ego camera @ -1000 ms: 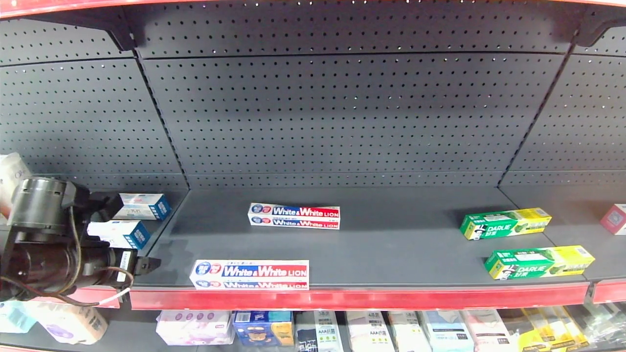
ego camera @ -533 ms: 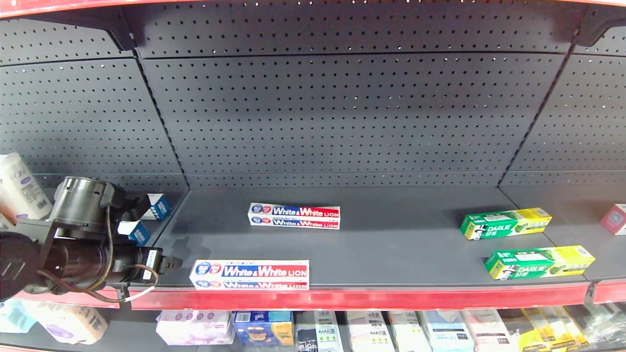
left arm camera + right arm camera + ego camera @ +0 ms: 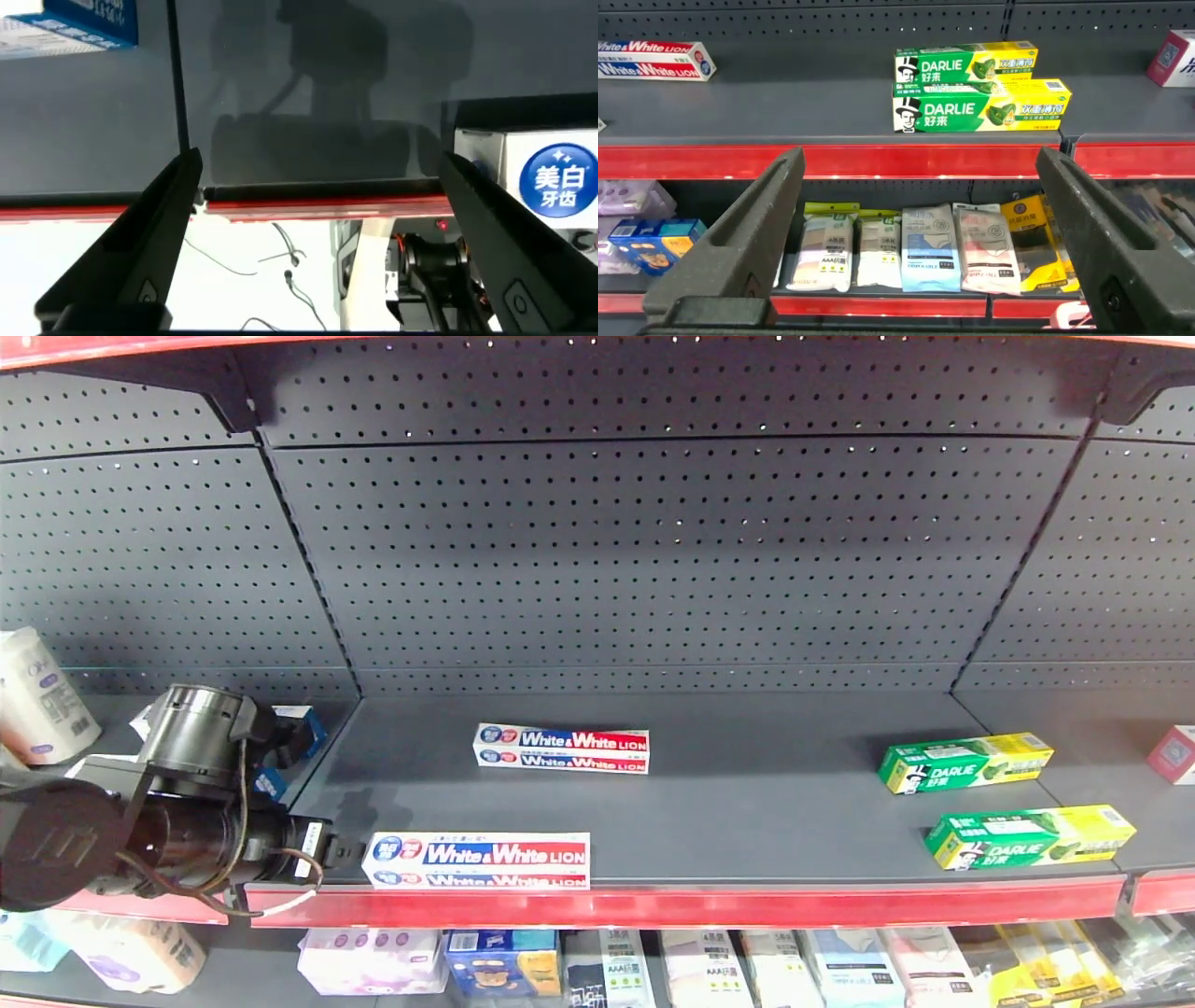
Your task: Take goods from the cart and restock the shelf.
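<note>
Left tool (image 3: 318,177) lower left of head view, wide open, empty, just beside (maybe touching) end of white toothpaste box (image 3: 476,861) at shelf (image 3: 747,803) front edge. Right tool (image 3: 920,159) open, empty. Reckon box light, stiff, smooth card; grip across narrow sides, mid-length.

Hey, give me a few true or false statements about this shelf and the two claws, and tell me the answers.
1. Two green toothpaste boxes lie on the shelf, toward the robot's right. True.
2. The left claw grips a toothpaste box. False: its fingers stand apart with nothing between them.
3. The front white box is stacked on the rear white box. False: they lie apart, one at the shelf's front edge, one farther back.
4. The right claw is open. True.
</note>
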